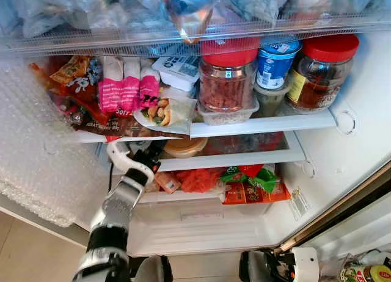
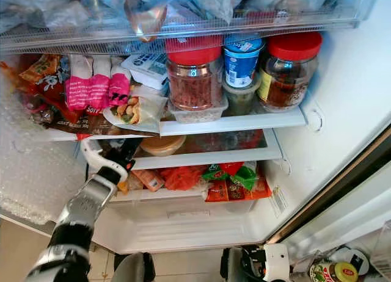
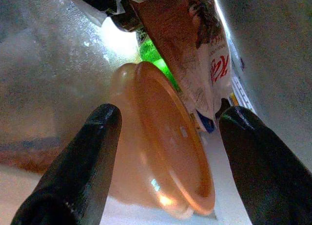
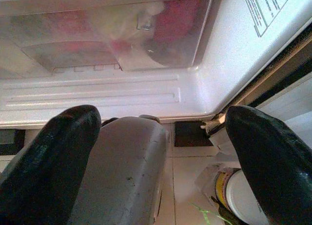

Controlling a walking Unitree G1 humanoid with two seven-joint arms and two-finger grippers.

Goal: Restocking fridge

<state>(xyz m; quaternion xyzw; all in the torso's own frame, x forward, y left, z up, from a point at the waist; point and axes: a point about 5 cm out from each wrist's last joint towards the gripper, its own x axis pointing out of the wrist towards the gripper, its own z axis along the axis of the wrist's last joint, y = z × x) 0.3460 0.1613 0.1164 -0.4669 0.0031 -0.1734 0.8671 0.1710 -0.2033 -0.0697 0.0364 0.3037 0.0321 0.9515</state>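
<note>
Fridge shelves [image 1: 263, 124] held two red-lidded jars [image 1: 227, 74] and a blue-labelled tub [image 1: 276, 61]; label text was illegible. Left gripper [image 3: 163, 152], fingers spread, straddled an orange-lidded container [image 3: 165, 142] on the middle shelf. Right gripper [image 4: 161, 157] hung open near the floor.

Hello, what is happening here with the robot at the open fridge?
The robot is restocking the fridge. Its left gripper is reaching into the middle shelf, with its open fingers on either side of a tan lidded tub but not yet closed on it. The right gripper hangs idle and open, low by the fridge's base. On the shelf above stand two red-lidded jars and a blue-lidded cup.
</note>
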